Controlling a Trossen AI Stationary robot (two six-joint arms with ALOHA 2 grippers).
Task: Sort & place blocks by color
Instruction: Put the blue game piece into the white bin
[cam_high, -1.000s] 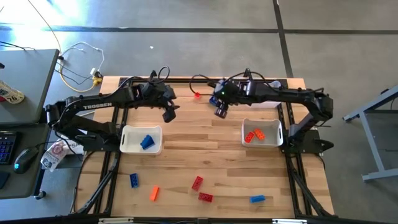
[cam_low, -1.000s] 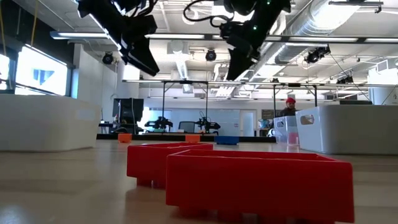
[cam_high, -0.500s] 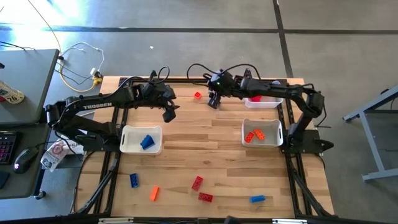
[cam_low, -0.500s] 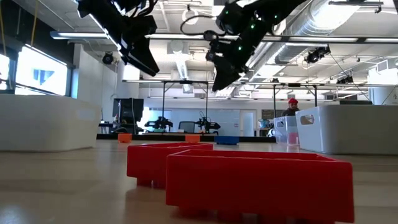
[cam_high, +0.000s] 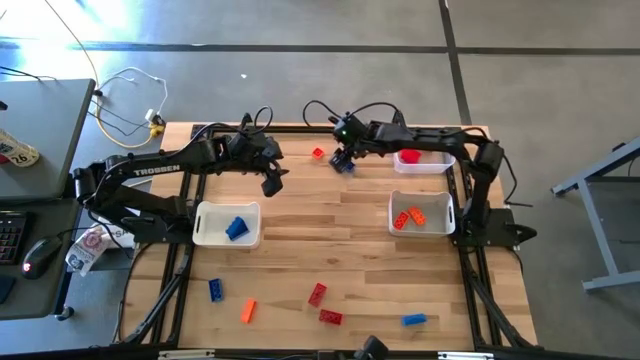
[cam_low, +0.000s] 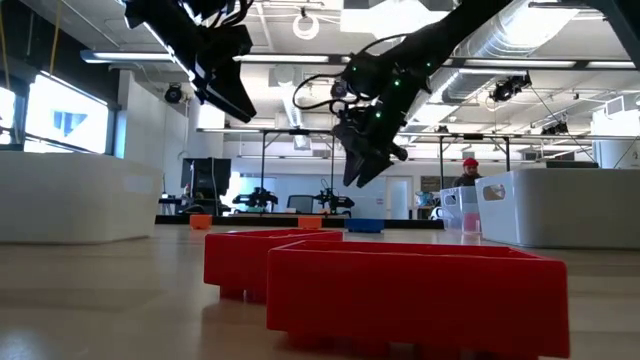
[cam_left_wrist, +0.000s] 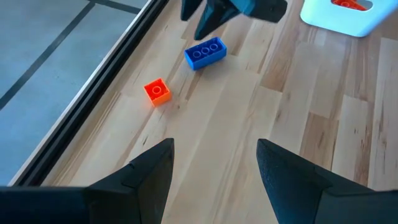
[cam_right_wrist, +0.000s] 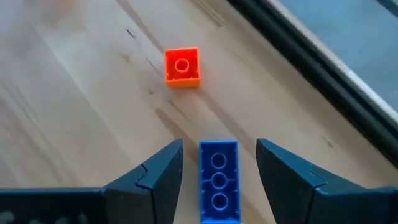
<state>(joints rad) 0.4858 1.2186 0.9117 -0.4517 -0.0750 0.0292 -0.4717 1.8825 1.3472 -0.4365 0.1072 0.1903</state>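
Two dark arms reach over the slatted wooden worktop (cam_high: 330, 250), the left one lettered "TROSSEN" in white along its upper link. A grey desk (cam_high: 40, 130) with a keyboard and a mouse stands off the worktop's left edge, and a white cable (cam_high: 130, 100) loops on the concrete floor behind it.

Three white bins sit on the worktop: the left bin (cam_high: 205, 236) holds one blue block (cam_high: 236, 228), the right bin (cam_high: 443, 215) holds orange-red blocks (cam_high: 409, 217), and a smaller bin (cam_high: 432, 165) at the back right holds a red piece.

Left end effector (cam_high: 272, 182) hangs above the worktop behind the left bin, its fingers half open and empty. Right end effector (cam_right_wrist: 217, 163) is stretched to the back centre, fingers apart above a blue three-stud block (cam_right_wrist: 218, 180) that lies flat on the wood; they are not seen gripping it. Just beside it lies a small orange one-stud block (cam_right_wrist: 181, 66), close to the black rail along the back edge.

Near the front edge lie five loose blocks: a blue one (cam_high: 215, 290), an orange one (cam_high: 248, 311), two red ones (cam_high: 317, 294) and (cam_high: 330, 317), and another blue one (cam_high: 414, 320). In the low view the two red ones fill the foreground.
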